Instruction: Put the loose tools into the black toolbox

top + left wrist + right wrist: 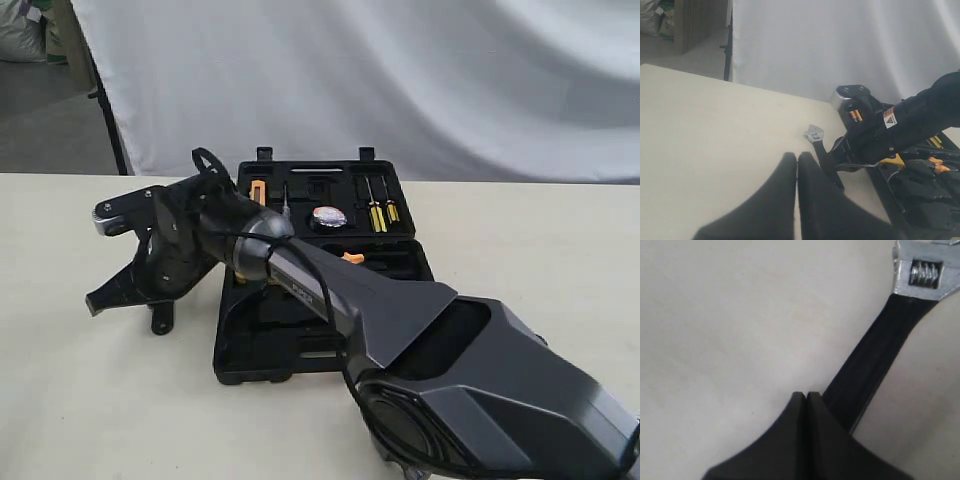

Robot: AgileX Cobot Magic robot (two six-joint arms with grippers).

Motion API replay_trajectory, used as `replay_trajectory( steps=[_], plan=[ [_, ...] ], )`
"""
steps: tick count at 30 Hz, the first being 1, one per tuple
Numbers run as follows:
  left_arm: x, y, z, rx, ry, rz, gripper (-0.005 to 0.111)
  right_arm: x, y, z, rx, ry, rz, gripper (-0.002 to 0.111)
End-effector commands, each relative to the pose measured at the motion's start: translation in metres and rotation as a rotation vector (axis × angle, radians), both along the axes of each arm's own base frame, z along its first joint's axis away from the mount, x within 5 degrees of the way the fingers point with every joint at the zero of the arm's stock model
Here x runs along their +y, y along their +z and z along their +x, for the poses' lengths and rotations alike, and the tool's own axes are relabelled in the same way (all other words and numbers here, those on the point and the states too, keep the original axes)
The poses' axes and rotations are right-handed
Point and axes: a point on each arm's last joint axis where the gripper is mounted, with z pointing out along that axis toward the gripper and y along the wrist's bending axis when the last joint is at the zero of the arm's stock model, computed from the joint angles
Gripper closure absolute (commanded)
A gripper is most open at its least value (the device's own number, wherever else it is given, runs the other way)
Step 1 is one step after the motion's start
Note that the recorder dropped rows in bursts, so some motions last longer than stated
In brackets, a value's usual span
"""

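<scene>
The adjustable wrench point(109, 216) lies on the table left of the open black toolbox point(300, 350), its silver head point(924, 273) pointing away and its black handle point(875, 360) partly under my right arm. My right gripper point(806, 395) has reached across the toolbox. It is shut and empty, with its tips just beside the handle and low over the table. My left gripper point(797, 159) is shut with nothing in it, a short way from the wrench point(815, 134); it does not show in the exterior view. The hammer and the tape roll are out of view.
The toolbox holds yellow-handled screwdrivers point(377, 212), a round silver-faced item point(328, 216) and orange-handled tools point(352, 258). A white cloth backdrop point(400, 80) hangs behind the table. My right arm point(450, 350) covers the toolbox's front right part.
</scene>
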Motion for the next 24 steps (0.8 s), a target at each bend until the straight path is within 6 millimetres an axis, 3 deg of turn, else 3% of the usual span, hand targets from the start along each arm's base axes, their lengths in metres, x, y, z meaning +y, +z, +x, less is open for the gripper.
replay_trajectory(
  steps=[1, 4, 14, 18, 24],
  plan=[
    [0.001, 0.002, -0.001, -0.013, 0.026, 0.002, 0.106, -0.013, -0.019, -0.024, 0.172, 0.067, -0.237, 0.109],
    [0.001, 0.002, -0.001, -0.013, 0.026, 0.002, 0.106, -0.006, -0.003, -0.036, 0.18, 0.215, -0.189, 0.109],
    [0.001, 0.002, -0.001, -0.013, 0.026, 0.002, 0.106, -0.008, 0.085, -0.041, 0.108, 0.249, -0.036, 0.109],
    [0.001, 0.002, -0.001, -0.013, 0.026, 0.002, 0.106, -0.009, 0.082, -0.039, 0.091, 0.25, -0.055, 0.109],
    [0.001, 0.002, -0.001, -0.013, 0.026, 0.002, 0.106, -0.009, 0.035, -0.026, 0.023, 0.22, -0.175, 0.109]
  ],
)
